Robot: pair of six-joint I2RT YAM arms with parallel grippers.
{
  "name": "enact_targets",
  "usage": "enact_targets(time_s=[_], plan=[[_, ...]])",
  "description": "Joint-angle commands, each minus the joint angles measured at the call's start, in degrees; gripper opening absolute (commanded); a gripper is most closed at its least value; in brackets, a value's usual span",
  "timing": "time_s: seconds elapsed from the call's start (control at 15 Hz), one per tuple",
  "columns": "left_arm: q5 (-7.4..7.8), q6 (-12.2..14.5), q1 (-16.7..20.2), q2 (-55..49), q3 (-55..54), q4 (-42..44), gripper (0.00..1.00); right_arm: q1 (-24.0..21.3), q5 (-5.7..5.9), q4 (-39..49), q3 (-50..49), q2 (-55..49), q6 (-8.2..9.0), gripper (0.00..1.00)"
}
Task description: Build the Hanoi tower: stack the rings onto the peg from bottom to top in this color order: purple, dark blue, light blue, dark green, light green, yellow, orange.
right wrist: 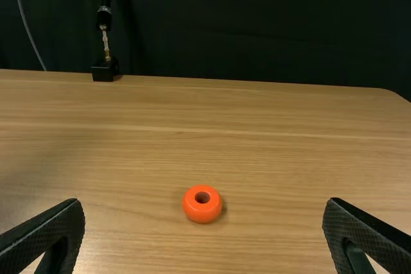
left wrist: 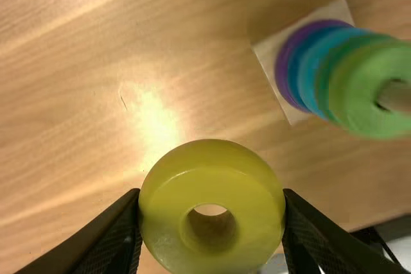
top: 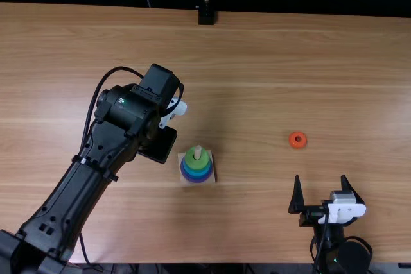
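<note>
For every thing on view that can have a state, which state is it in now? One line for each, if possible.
Left gripper: closed on the yellow ring
Yellow ring: held, off the peg
Right gripper: open, empty
Orange ring: flat on the table
Peg: carrying five rings, tip bare
Light green ring: topmost on peg

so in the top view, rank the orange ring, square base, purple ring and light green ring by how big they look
1. square base
2. purple ring, by its outline
3. light green ring
4. orange ring
</note>
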Motion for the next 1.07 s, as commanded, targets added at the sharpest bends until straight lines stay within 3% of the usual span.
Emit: enact_targets(time_s=[0.0,0.47,0.6,1.0], plan=[[0.38,-2.7,-1.5,-1.9,4.0,-1.4,0.0,-0.6,0.57,-0.7,-0.7,-0.7,0.42,1.0],[-0.04,-5.2,-7.6,-0.8,10.5,-2.9,0.0,-0.6,0.57,-0.7,-0.7,-0.7,0.42,1.0],[-0.25,-7.1,-9.4,1.2,12.5,-2.9,0.0,-0.6,0.57,-0.7,-0.7,-0.7,0.42,1.0],[-0.25,-7.7,-11.7,4.9,15.5,-2.3,0.0,-0.6,0.57,-0.7,-0.7,-0.7,0.42,1.0]])
